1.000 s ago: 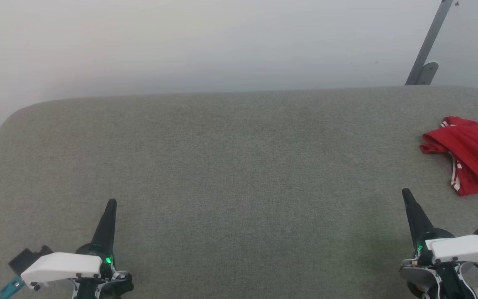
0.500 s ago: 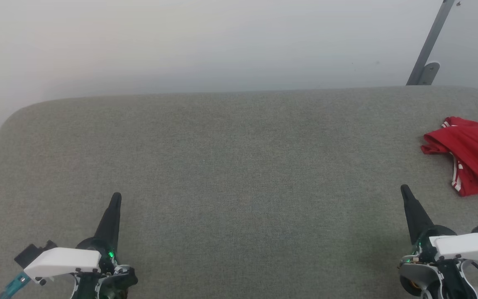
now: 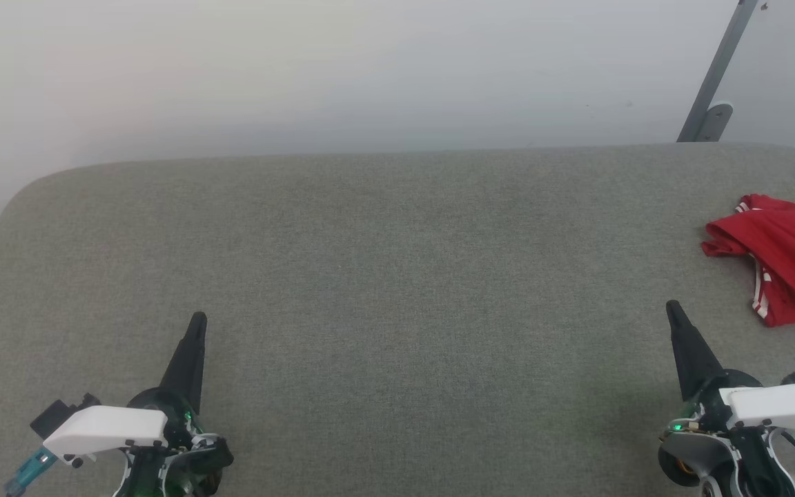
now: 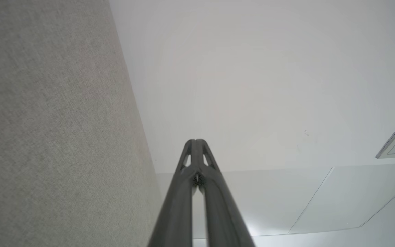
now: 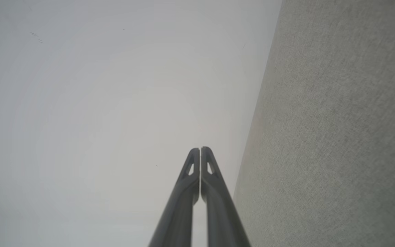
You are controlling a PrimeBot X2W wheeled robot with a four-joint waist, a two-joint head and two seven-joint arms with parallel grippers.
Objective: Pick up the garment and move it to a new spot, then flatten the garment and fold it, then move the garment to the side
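Observation:
The red garment (image 3: 787,259) lies crumpled at the far right of the grey table (image 3: 384,276), cut off by the head view's right edge, with a red-and-white striped trim showing along one fold. My right gripper (image 3: 673,307) hovers at the lower right, shut and holding nothing, a short way left of and nearer than the garment. At the lower left my left gripper (image 3: 197,319) is also shut and holds nothing. In the left wrist view the left gripper (image 4: 195,140) has its fingertips pressed together. The right wrist view shows the right gripper (image 5: 200,149) closed the same way.
The table's far edge meets a pale wall (image 3: 342,69). A grey metal bar (image 3: 715,76) leans at the back right. Wide bare felt stretches between the two grippers.
Both grippers have crept forward and a little upward over the table. The left one has moved more. The garment lies as before.

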